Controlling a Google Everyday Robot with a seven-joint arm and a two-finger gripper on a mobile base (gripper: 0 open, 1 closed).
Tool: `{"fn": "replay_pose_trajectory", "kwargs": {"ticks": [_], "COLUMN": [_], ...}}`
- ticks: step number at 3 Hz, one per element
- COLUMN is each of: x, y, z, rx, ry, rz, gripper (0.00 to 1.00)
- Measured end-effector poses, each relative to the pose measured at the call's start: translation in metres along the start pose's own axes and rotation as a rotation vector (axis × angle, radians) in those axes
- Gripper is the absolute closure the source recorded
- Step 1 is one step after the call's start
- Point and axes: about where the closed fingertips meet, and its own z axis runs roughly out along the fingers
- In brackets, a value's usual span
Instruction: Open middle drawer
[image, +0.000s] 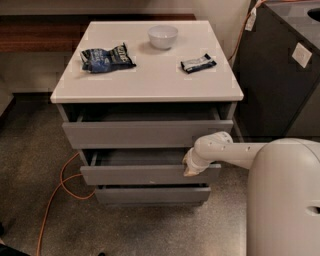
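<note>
The middle drawer (145, 175) is a flat grey handleless front, pulled out a little past the lowest drawer, with a dark gap showing above it. My gripper (192, 167) is at the right end of that drawer, at its top edge, on the end of my white arm (225, 150) reaching in from the right. The gripper's tips are down at or behind the drawer's edge.
The top drawer (145, 134) is also partly out. The lowest drawer (150, 195) sits further in. On the white cabinet top (150, 80) lie a white bowl (162, 36), a blue chip bag (106, 58) and a dark snack bar (199, 63). An orange cable (55, 195) runs on the floor at left. A dark cabinet (275, 70) stands at right.
</note>
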Motion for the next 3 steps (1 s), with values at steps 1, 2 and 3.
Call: {"fn": "replay_pose_trajectory", "kwargs": {"ticks": [1,2,3], "x": [-0.007,-0.016,-0.021], "y": [0.014,0.037,0.063], "z": [-0.016,-0.022,-0.018], "rx": [-0.017,-0.047,-0.087], "ry": [-0.019,-0.024,-0.024], "rz": [-0.008,-0.022,-0.035], "gripper": [1.00,1.00,1.00]}}
